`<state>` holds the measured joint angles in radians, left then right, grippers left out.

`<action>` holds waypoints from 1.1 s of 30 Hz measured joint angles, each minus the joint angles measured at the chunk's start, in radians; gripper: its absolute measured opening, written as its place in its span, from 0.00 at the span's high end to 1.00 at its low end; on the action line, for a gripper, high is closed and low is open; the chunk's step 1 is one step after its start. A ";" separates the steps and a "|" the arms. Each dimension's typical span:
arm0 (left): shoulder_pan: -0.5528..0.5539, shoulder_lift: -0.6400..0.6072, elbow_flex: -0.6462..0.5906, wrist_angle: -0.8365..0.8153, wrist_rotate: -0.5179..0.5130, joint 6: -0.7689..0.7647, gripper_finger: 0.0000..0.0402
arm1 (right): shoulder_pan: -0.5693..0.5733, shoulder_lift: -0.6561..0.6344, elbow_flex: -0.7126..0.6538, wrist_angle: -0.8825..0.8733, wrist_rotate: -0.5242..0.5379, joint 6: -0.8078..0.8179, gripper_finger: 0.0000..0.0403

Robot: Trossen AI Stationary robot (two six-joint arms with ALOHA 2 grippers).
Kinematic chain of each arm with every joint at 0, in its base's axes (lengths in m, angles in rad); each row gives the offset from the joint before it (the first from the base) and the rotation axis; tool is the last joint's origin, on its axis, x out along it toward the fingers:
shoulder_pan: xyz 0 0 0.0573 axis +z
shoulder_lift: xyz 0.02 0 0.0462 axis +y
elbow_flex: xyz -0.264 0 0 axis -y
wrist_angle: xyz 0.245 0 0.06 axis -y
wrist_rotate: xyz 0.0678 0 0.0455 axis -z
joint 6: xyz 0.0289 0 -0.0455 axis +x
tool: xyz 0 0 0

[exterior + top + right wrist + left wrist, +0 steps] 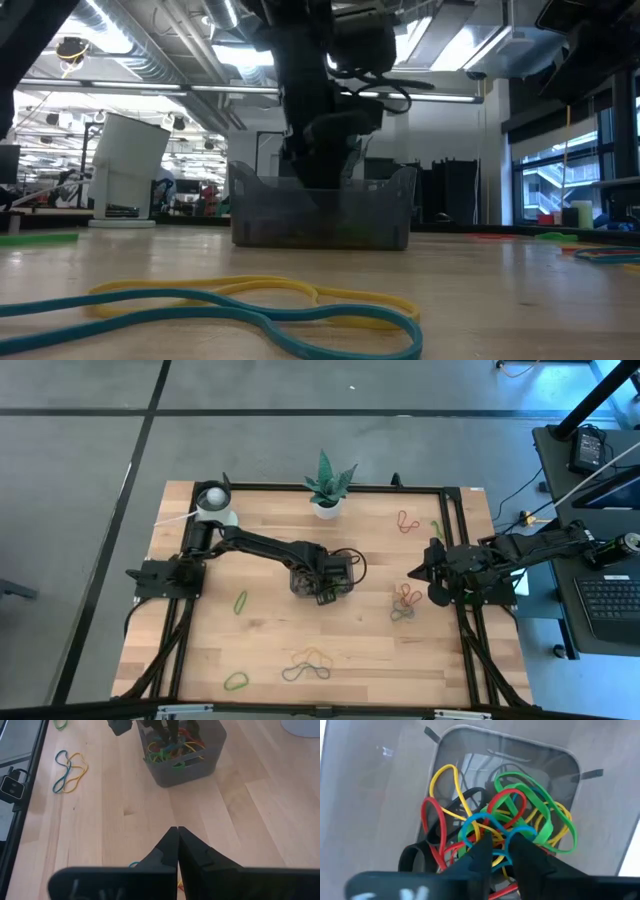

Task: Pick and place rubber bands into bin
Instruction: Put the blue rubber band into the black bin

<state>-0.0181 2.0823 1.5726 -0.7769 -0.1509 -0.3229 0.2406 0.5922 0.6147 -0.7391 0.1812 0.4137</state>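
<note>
The dark grey translucent bin point(298, 584) point(320, 215) point(192, 765) stands mid-table, holding several rubber bands point(530, 800) in green, yellow, red, black and blue. My left gripper point(325, 574) point(500, 845) reaches down inside it, fingers nearly together over a blue band. My right gripper point(418, 572) point(175, 834) hovers shut near the table's right edge, beside a pile of loose bands point(405, 603). More bands lie flat on the table: yellow and blue ones point(308, 665) point(250, 305) point(70, 765), green ones point(240, 601) point(236, 681) and a red one point(405, 520). My left gripper holds its two fingertips slightly apart over the middle of a blue rubber band point(485, 822), not gripping it yet, coming from above and pointing down into the bin. The band's two lobes spread out to either side of the fingers and lie on the heap of bands in the bin.
A potted plant point(327, 488) stands at the far edge behind the bin, and a white round cup point(213, 500) at the far left corner. Black frame rails point(455, 560) run along the table's sides. Bare wood lies between the bin and the right gripper.
</note>
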 joint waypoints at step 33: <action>-0.036 -0.317 0.147 -0.314 -0.193 -0.030 0.85 | 0.000 -0.002 0.000 -0.005 -0.001 0.006 0.98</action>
<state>-0.0538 1.7657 1.7199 -1.0913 -0.3439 -0.3531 0.2409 0.5907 0.6147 -0.7441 0.1806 0.4199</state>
